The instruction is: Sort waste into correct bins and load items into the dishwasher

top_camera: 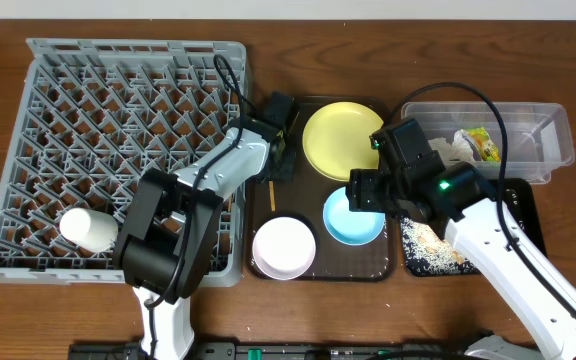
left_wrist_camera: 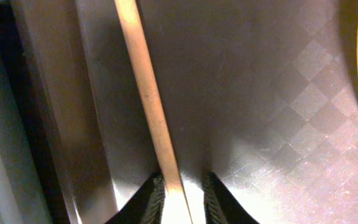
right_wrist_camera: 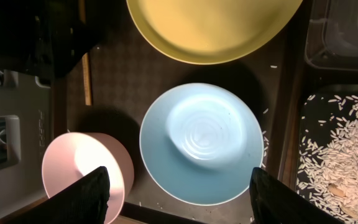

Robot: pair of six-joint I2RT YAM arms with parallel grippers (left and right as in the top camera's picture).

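My left gripper (top_camera: 284, 152) is down on the brown serving tray (top_camera: 320, 276), left of the pale-yellow plate (top_camera: 342, 140). In the left wrist view a thin wooden chopstick (left_wrist_camera: 150, 106) runs between its narrowly parted fingers (left_wrist_camera: 184, 186); one pad touches the stick and a slim gap shows on the other side. My right gripper (right_wrist_camera: 185, 199) hangs wide open over the light-blue bowl (right_wrist_camera: 199, 142), empty. The pinkish-white bowl (right_wrist_camera: 82, 168) sits to the left of the blue one. A white cup (top_camera: 87, 229) lies in the grey dishwasher rack (top_camera: 118, 110).
The clear tub (top_camera: 528, 125) at the back right holds a green-and-yellow wrapper (top_camera: 485, 145) and a white tissue (top_camera: 458, 148). The black tray (top_camera: 524, 205) in front of it carries rice crumbs (top_camera: 430, 246). Loose rice grains dot the serving tray near the blue bowl.
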